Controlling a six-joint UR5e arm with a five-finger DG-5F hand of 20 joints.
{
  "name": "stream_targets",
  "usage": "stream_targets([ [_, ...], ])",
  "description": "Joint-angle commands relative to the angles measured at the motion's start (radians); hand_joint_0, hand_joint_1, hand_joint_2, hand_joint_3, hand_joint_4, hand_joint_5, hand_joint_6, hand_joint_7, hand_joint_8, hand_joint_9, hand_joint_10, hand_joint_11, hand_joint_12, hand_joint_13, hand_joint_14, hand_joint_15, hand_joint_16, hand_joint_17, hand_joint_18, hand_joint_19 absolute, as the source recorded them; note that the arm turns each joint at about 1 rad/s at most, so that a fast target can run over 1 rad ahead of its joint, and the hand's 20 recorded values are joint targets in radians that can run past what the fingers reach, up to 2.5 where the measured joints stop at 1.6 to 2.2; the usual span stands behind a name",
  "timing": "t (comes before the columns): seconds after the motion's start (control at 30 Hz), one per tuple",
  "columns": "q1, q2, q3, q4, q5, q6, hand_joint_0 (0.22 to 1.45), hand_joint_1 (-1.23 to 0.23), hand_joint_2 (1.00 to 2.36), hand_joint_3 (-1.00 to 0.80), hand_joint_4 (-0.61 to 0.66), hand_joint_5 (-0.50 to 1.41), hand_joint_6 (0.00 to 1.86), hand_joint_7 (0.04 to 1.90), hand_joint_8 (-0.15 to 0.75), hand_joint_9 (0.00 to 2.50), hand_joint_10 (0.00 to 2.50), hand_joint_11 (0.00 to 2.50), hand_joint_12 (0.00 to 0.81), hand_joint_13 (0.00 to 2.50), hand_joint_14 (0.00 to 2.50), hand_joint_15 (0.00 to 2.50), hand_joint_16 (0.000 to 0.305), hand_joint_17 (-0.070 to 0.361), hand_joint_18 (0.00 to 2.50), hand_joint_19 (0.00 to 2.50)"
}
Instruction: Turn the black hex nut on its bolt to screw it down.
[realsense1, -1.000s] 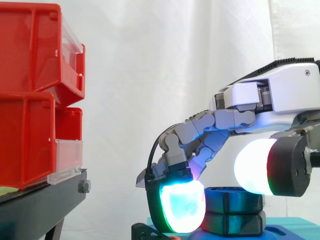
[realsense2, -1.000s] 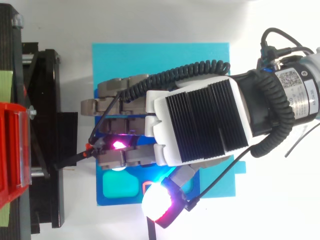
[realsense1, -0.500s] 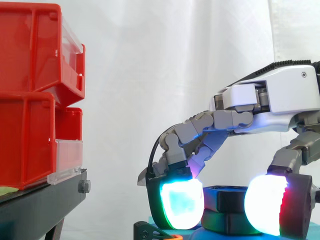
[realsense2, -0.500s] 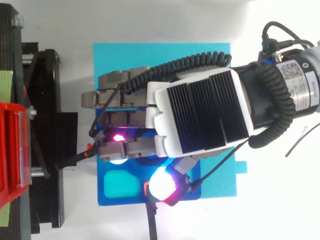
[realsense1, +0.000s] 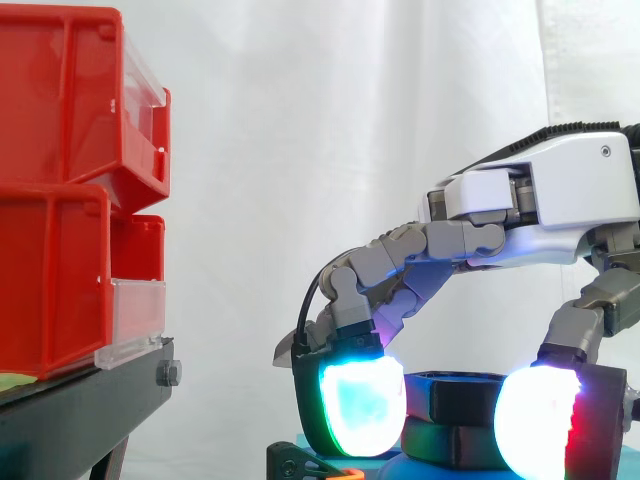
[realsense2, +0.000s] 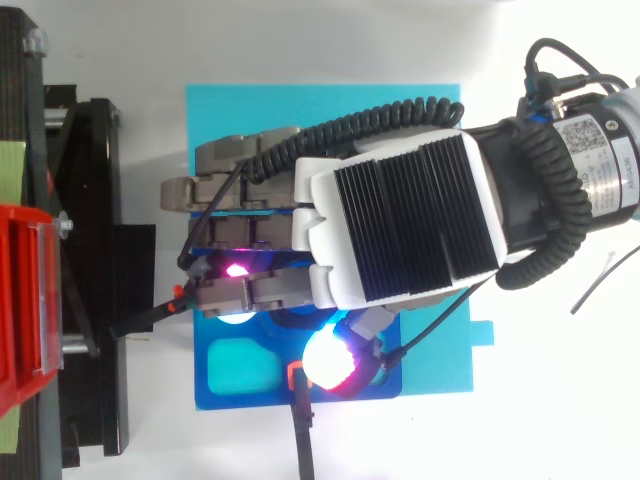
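Hand curled round the black hex nut, lower right of side view, pads in front of it; I judge the grip not yet set, and next I need a sure hold for a steady twist to screw it down.

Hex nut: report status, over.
Hand curled round black hex nut, pads in front of it. Nut sits low on blue base. Red bins stand apart from hand.

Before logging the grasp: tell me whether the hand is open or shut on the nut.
Not yet shut on the black hex nut: the hand curls, pads in front of it.
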Motion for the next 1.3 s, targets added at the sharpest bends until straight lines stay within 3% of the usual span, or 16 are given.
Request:
stream_targets([
  [0.0, 0.0, 0.0, -0.001, 0.0, 0.0, 0.0, 0.53, -0.77, 1.01, -0.41, 0.18, -0.09, 0.55, 1.4, 0.22, 0.61, 0.0, 0.1, 0.34, 0.34, 0.0, 0.0, 0.05, 0.112, 0.32, 0.28],
  [0.33, 0.0, 0.0, 0.001, -0.002, 0.0, 0.0, 0.57, -0.78, 1.02, -0.3, 0.18, -0.12, 0.64, 1.26, 0.215, 0.62, 0.0, 0.12, 0.328, 0.35, 0.0, 0.0, 0.048, 0.107, 0.33, 0.28],
  [0.67, 0.0, 0.0, 0.001, 0.0, 0.0, 0.001, 0.57, -0.76, 1.01, -0.35, 0.19, -0.11, 0.64, 1.24, 0.218, 0.63, 0.01, 0.13, 0.33, 0.36, 0.0, 0.0, 0.047, 0.106, 0.34, 0.28],
  [0.8, 0.001, 0.0, 0.001, 0.0, 0.0, 0.003, 0.47, -0.65, 1.0, -0.5, 0.21, -0.09, 0.57, 1.32, 0.239, 0.65, 0.0, 0.12, 0.357, 0.38, 0.0, 0.0, 0.053, 0.119, 0.38, 0.28],
  [0.93, 0.004, 0.0, 0.004, 0.0, 0.004, 0.005, 0.43, -0.54, 1.0, -0.5, 0.23, -0.09, 0.5, 1.3, 0.26, 0.66, 0.0, 0.11, 0.378, 0.39, 0.0, 0.0, 0.058, 0.13, 0.4, 0.27],
  [1.17, 0.007, 0.005, 0.093, -0.039, 0.006, 0.026, 0.42, -0.5, 1.0, -0.5, 0.25, -0.11, 0.5, 1.14, 0.261, 0.66, 0.0, 0.1, 0.386, 0.4, 0.0, 0.0, 0.059, 0.133, 0.42, 0.27],
  [1.27, 0.007, 0.009, 0.163, -0.117, 0.008, 0.026, 0.42, -0.5, 1.0, -0.5, 0.25, -0.12, 0.5, 1.07, 0.26, 0.66, 0.0, 0.1, 0.387, 0.4, 0.0, 0.0, 0.059, 0.132, 0.42, 0.27],
])
